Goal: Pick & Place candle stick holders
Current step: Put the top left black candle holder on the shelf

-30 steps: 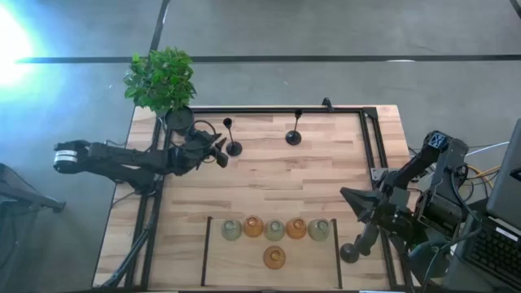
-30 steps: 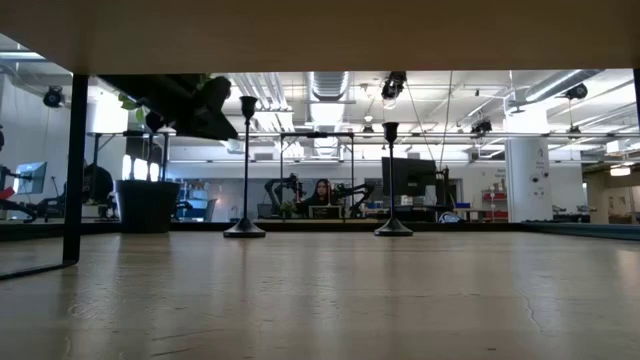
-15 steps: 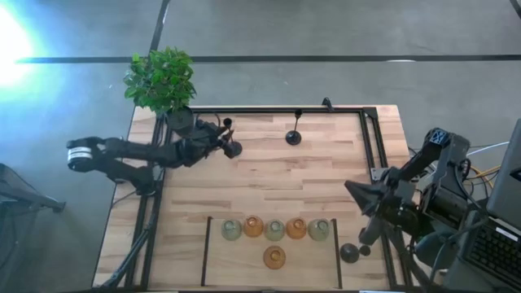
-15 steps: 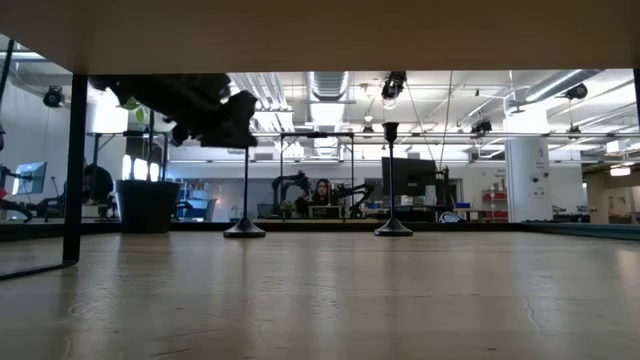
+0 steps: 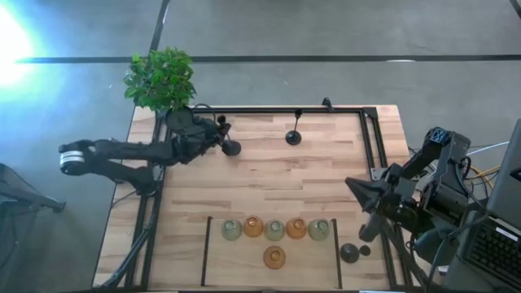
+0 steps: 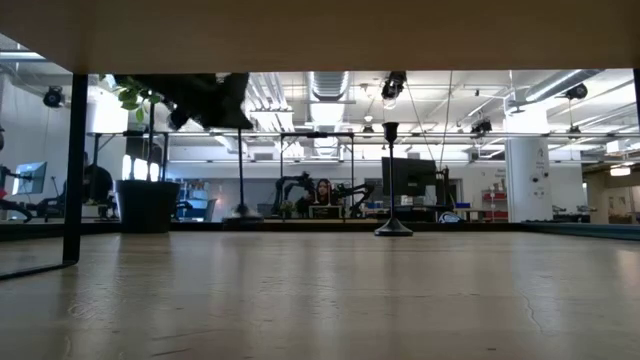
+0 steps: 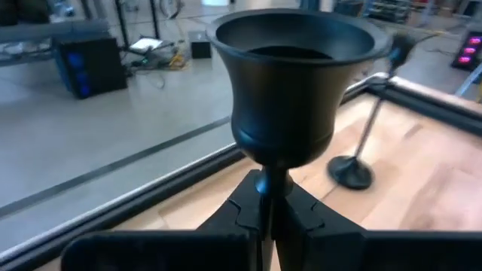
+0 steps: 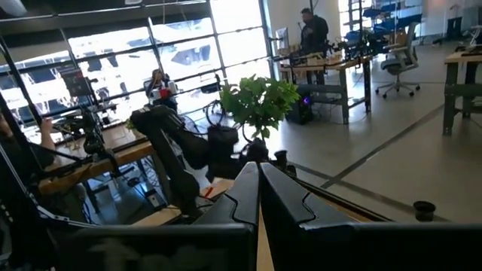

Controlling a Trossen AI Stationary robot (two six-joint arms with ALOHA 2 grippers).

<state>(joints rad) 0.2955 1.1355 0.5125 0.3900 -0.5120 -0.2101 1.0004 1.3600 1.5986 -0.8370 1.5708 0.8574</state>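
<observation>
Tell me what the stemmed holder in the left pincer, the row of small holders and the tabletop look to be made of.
Stemmed holder: probably black-painted metal, judging by its smooth matte cup and thin stem; the left pincer is shut on that stem. Row of small holders: apparently glass, amber and pale greenish, see-through. Tabletop: light wood, with visible plank joints and grain.

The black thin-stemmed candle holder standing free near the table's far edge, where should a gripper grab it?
Take the free holder by its thin stem just under the cup, coming in level from the side: it stands upright, and the left gripper holds its twin that way; the right gripper idles.
</observation>
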